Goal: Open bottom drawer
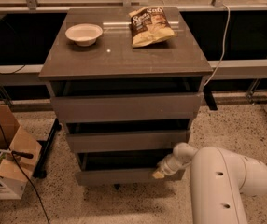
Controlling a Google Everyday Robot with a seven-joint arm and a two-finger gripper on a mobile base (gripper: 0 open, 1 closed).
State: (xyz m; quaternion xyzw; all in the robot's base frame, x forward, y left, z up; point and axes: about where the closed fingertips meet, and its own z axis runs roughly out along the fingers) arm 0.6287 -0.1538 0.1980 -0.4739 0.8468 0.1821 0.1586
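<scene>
Where three drawers (pixel 124 107) stack, one pincer (pixel 160 172) seemingly touching the bottom drawer (pixel 115 176), grip state unclear.

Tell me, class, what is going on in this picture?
A white robot arm reaches low toward a grey cabinet with three drawers. Its gripper sits at the right end of the bottom drawer, at the front's top edge. That drawer is not pulled far out; only a dark gap shows above its front. A bowl and a chip bag lie on the cabinet top.
</scene>
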